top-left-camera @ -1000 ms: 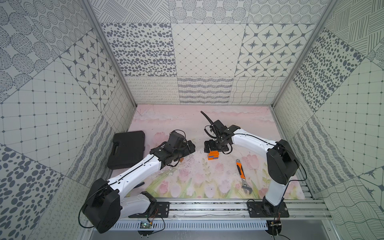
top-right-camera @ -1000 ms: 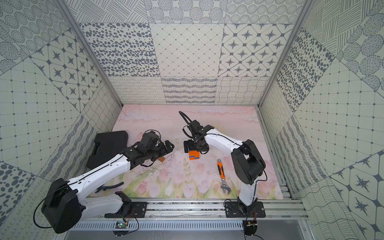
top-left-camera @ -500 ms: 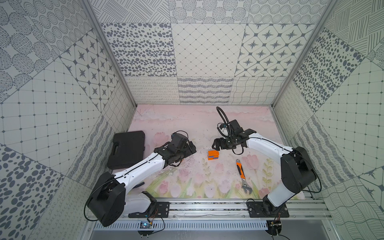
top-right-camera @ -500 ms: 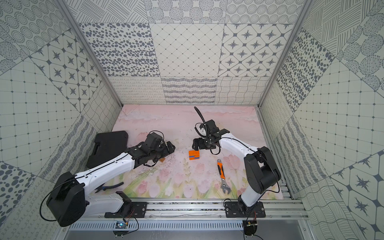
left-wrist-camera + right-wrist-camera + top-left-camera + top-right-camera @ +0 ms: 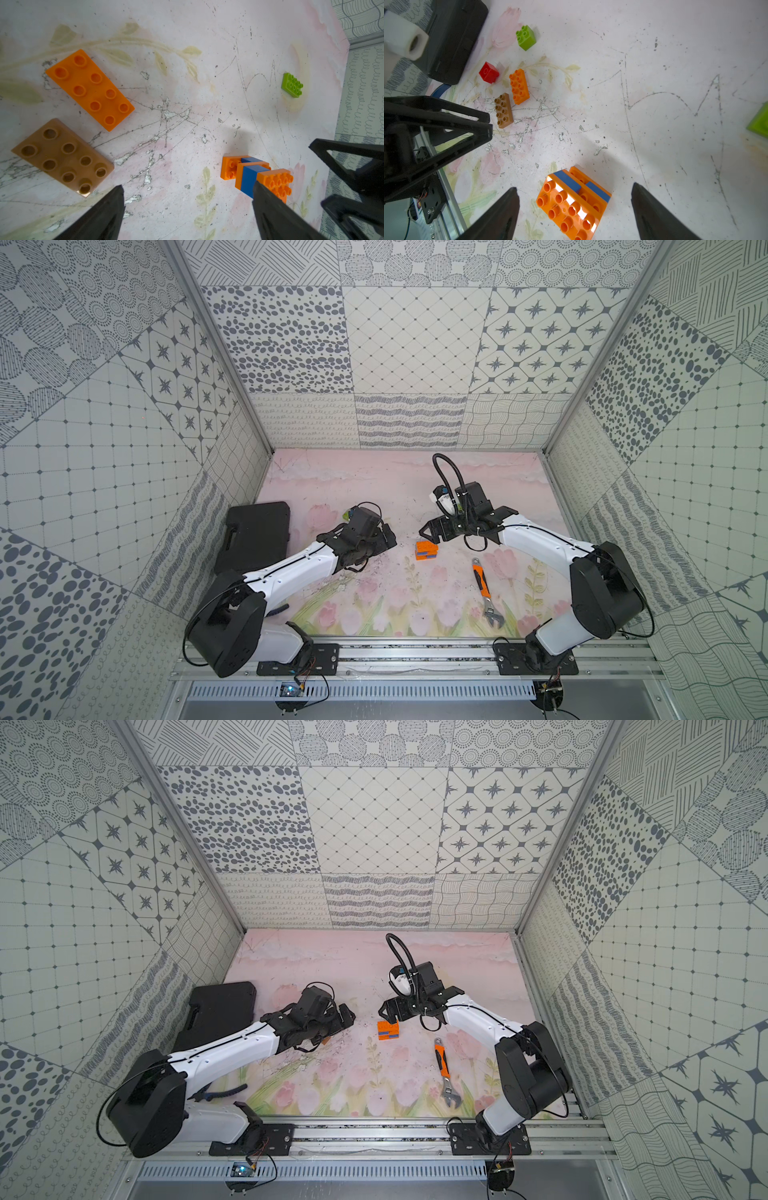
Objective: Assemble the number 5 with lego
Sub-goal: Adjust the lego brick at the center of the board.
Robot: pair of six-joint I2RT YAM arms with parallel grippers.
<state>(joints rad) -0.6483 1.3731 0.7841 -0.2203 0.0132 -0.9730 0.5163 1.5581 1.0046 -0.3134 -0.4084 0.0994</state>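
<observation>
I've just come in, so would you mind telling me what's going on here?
Two robot arms are building a number from lego. An orange-and-blue stack lies on the mat, held by neither. The right gripper is open over it; the left gripper is open too, empty. Loose orange, brown, red and green bricks wait near the left arm, and a wrench lies unused.

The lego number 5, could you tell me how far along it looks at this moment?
Done: an orange and blue stack stands joined on the mat. In hand: nothing; the right gripper is open above the stack, and the left gripper is open and empty. Left: the loose orange brick, brown brick, red brick and green brick lie unattached.
</observation>
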